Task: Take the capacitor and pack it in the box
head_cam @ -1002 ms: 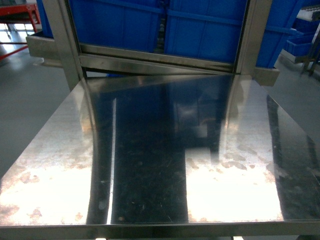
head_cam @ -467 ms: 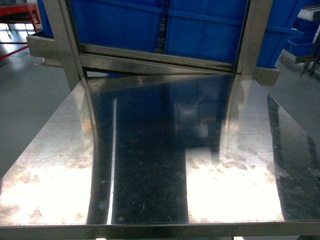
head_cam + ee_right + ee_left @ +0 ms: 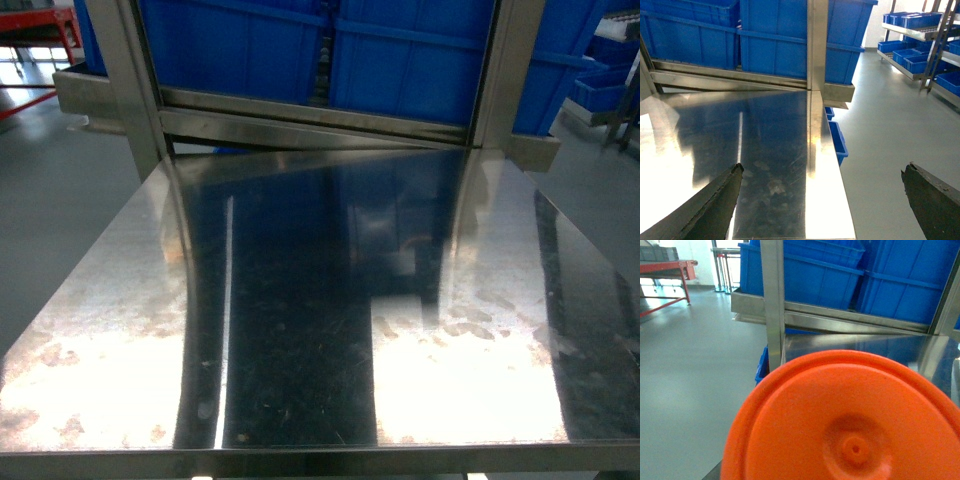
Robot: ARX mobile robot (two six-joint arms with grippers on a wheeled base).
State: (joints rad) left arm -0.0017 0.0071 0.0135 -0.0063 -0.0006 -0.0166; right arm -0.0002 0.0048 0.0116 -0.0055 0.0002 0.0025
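Now, on your left wrist view an orange round object (image 3: 850, 425) fills the lower frame, moulded dimple at its centre; the left jaws are most likely closed on it. Blue bins (image 3: 825, 275) stand behind the steel table (image 3: 300, 330). Your right gripper (image 3: 822, 200) hangs spread wide, holding nothing, over the table's right edge.

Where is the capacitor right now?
Only the left wrist view shows the capacitor: its orange end fills the lower frame, close to the lens, before the steel table. The head view shows none.
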